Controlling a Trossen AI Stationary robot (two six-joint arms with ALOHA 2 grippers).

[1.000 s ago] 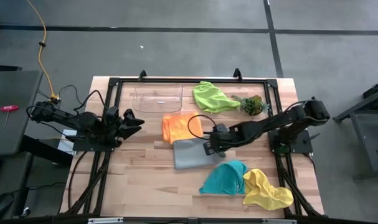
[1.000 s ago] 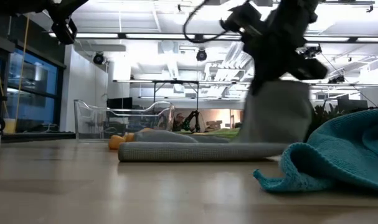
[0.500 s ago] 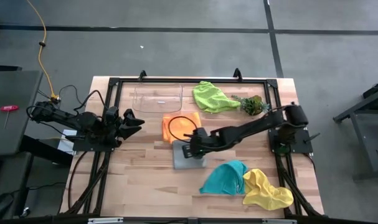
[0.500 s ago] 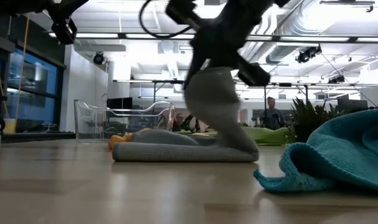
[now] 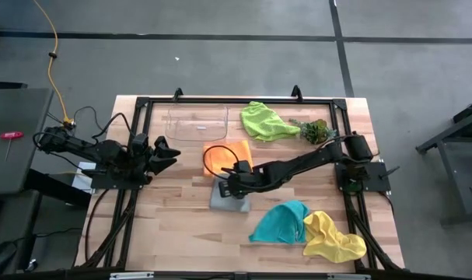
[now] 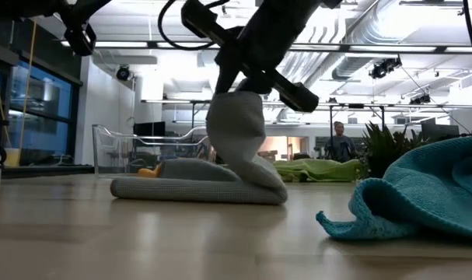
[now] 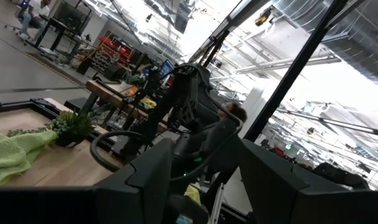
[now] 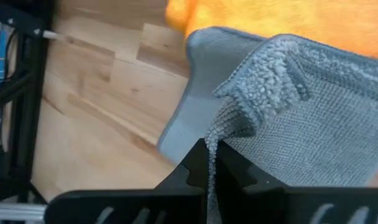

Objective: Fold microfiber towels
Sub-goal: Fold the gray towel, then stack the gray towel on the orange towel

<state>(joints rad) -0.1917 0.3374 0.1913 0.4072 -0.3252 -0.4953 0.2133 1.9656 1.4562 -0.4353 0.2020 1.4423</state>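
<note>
The grey towel lies mid-table, one side raised and carried over the rest. My right gripper is above it, shut on that raised side; the low view shows the gripper over the standing grey flap. The orange towel lies flat just beyond the grey one. The lime green towel lies at the far edge, and the teal and yellow towels lie crumpled near the front right. My left gripper waits open at the table's left, holding nothing. My right gripper pinches the grey towel's edge between its two fingers, at their free ends. The fingers slant down from the table's right. The held part stands up, bent over the lower layer, which lies flat on the table.
A clear plastic tray stands at the far left of the table. A leafy plant sprig sits beside the lime green towel. A black frame runs around the wooden table top. Bare wood shows at the near left.
My right gripper has gone toward the table's left edge, staying shut on the grey towel's edge. It has drawn that side up and over the towel, so the towel is now folded over on itself. The lower layer has slid a little to the left.
</note>
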